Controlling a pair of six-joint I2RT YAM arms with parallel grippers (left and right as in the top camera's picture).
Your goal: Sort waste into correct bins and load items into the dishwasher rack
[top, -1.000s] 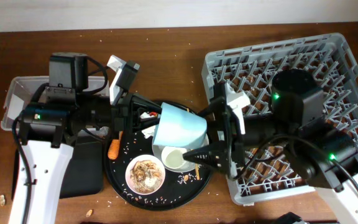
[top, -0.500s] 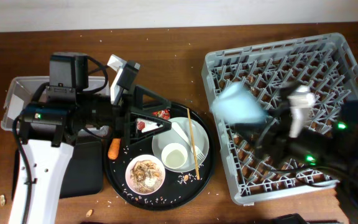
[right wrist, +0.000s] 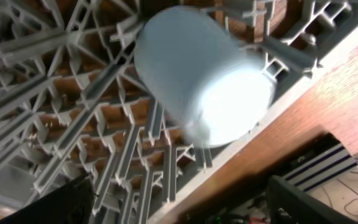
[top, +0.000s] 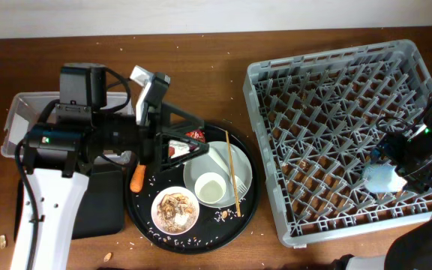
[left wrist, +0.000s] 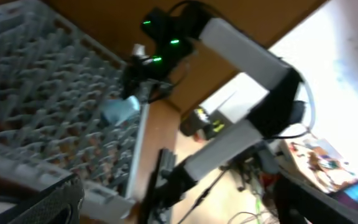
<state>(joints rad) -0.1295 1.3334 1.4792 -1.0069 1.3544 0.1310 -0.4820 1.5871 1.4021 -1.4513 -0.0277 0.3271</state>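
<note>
The light blue cup (top: 385, 178) lies on its side in the near right part of the grey dishwasher rack (top: 328, 90). In the right wrist view the cup (right wrist: 197, 81) rests on the pegs beyond my right gripper (right wrist: 185, 202), which is open and off it. My left gripper (top: 199, 136) hangs open over the round black tray (top: 145, 225), above the red wrapper (top: 192, 135). On that tray are the carrot (top: 136, 178), the pale plate (top: 227, 161) with the small white cup (top: 210, 189), and a white bowl of brown scraps (top: 175, 209). The left wrist view looks up across the rack (left wrist: 48, 106) to the cup (left wrist: 118, 111).
The clear tub (top: 15, 120) stands at the far left under my left arm. The flat black tray (top: 100, 214) lies beside it. Chopsticks (top: 233, 180) rest across the plate. Rice grains and crumbs are scattered on the round tray and the table.
The light blue cup went from above the round tray across to the rack's right side with my right gripper, which now stands open off it. My left jaws have opened.
</note>
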